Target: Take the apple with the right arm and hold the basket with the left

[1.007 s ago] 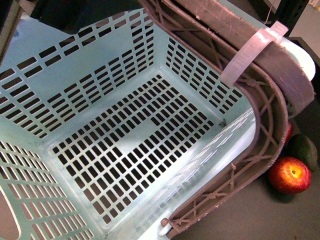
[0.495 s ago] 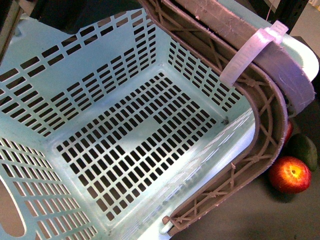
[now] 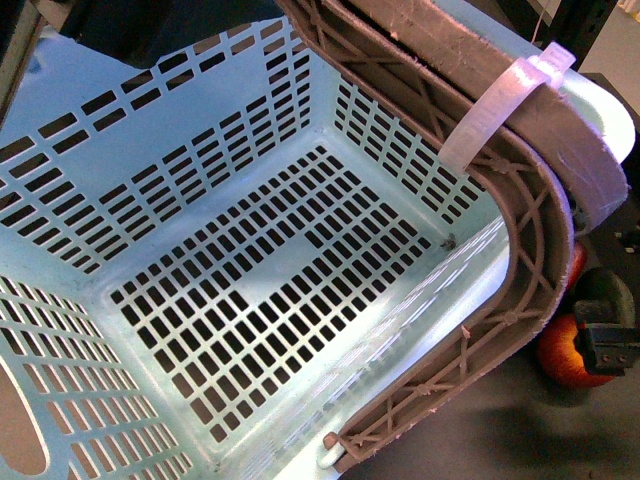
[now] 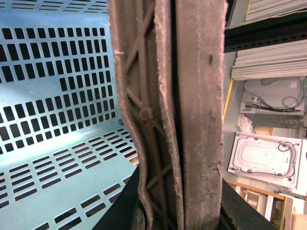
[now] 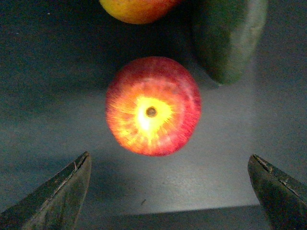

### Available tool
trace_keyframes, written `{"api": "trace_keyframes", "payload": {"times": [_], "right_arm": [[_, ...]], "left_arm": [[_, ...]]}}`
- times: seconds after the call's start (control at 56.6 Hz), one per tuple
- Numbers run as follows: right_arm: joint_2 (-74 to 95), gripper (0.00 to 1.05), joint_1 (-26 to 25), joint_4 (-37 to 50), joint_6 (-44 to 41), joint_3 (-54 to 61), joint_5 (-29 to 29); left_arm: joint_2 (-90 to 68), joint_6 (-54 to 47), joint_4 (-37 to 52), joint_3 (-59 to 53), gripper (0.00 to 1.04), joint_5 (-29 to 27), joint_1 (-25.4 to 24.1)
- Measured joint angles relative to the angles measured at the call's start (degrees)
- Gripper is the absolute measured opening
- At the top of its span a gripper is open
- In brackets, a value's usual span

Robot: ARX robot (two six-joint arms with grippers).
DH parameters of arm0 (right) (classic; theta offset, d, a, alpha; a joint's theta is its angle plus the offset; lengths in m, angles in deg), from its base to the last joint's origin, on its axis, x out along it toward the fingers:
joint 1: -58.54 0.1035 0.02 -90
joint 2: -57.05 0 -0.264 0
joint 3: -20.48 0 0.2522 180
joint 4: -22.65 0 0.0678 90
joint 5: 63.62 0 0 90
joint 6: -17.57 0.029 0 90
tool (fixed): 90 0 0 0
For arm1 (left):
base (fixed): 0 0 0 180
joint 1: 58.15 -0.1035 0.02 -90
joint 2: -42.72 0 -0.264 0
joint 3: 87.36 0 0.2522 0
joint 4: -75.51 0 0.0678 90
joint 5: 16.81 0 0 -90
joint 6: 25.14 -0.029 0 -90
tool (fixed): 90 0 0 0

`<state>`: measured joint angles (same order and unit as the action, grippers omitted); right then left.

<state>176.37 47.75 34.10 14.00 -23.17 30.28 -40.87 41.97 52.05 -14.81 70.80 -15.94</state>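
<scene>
The apple (image 5: 152, 106) is lying on the dark table (image 5: 48, 72), straight ahead of the right gripper (image 5: 169, 158), whose 2 fingers (image 5: 62, 191) are being held wide apart on either side. The basket (image 3: 200, 150) is being clamped at its handle (image 4: 196, 96) by the left gripper (image 4: 180, 211).

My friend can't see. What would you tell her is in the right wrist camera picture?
A round red apple with a yellow patch around its stem dimple lies on a dark surface, just ahead of the wide-open right gripper. Past it, a dark green fruit and a red-and-yellow fruit are cut off by the picture's edge.
</scene>
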Motion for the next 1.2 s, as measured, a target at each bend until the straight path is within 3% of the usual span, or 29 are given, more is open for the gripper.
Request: {"api": "trace_keyframes", "payload": {"times": [0.23,0.813,0.972,1.201], "right_arm": [[8.8,0.96,2.3,-2.0,0.3,-6.6,0.0],[16.0,0.96,0.6,-3.6,1.7,-13.6,0.9],[16.4,0.8,0.3,-3.1,2.0,-13.4,0.7],[14.5,0.74,-0.6,-1.4,1.2,-10.6,-0.6]], "left_arm": [[0.0,0.0,0.0,0.0,0.19,0.0,0.0],[0.0,0.0,0.0,0.0,0.19,0.0,0.0],[0.0,0.0,0.0,0.0,0.19,0.0,0.0],[0.0,0.0,0.0,0.0,0.19,0.0,0.0]]}}
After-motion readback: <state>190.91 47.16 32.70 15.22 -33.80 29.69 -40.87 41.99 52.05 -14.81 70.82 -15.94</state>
